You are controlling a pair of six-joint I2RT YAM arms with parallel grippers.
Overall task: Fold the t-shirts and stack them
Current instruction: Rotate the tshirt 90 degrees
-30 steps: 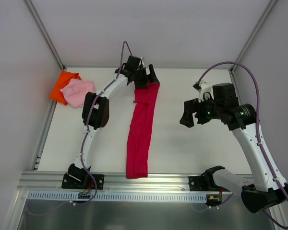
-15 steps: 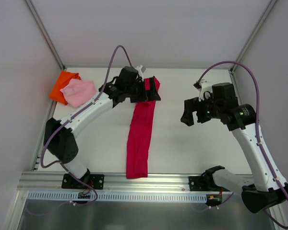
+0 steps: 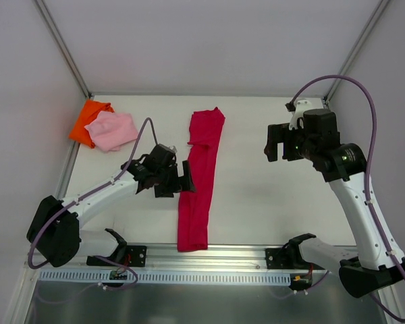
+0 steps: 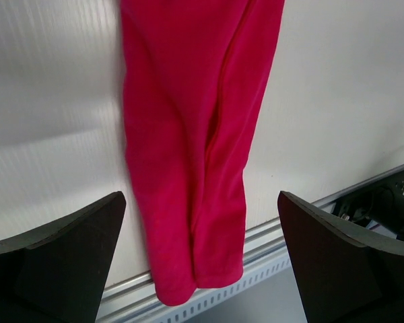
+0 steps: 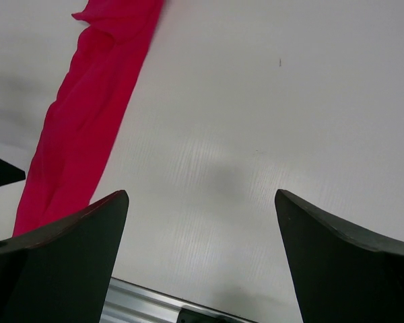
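Observation:
The crimson t-shirt (image 3: 199,179) lies folded into a long narrow strip down the middle of the table, from the back to the near edge. It also shows in the left wrist view (image 4: 195,134) and the right wrist view (image 5: 87,114). The light pink t-shirt (image 3: 111,130) lies as a small bundle on the orange t-shirt (image 3: 89,120) at the back left corner. My left gripper (image 3: 182,177) is open and empty, just left of the strip's middle. My right gripper (image 3: 278,143) is open and empty, above the right side of the table.
The white table (image 3: 256,196) has a metal rail (image 3: 189,255) along its near edge. Grey walls and corner posts stand at the back and both sides.
My left gripper moved away from the crimson shirt's far end and pulled back toward the near left, beside the strip's middle. My right gripper rose and moved slightly back.

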